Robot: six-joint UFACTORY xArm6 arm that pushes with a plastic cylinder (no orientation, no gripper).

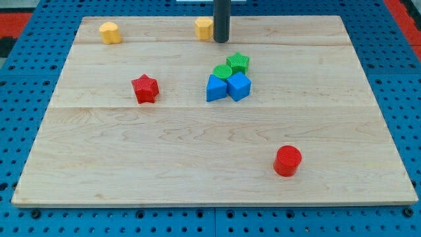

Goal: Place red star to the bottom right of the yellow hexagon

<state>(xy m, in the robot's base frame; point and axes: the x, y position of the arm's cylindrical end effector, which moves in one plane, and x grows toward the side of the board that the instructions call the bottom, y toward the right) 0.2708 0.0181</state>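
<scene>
The red star [145, 88] lies left of the board's middle. The yellow hexagon [204, 28] sits near the view's top edge, at centre. My tip [221, 41] stands just right of the yellow hexagon, touching or almost touching it, far up and right of the red star. A second yellow block [110, 32], heart-like in shape, lies at the top left.
A cluster sits right of centre: a green star [238, 63], a green block [223, 71], a blue block [216, 87] and a blue cube [239, 86], all touching. A red cylinder [287, 160] stands at the lower right. The wooden board [99, 164] lies on a blue pegboard.
</scene>
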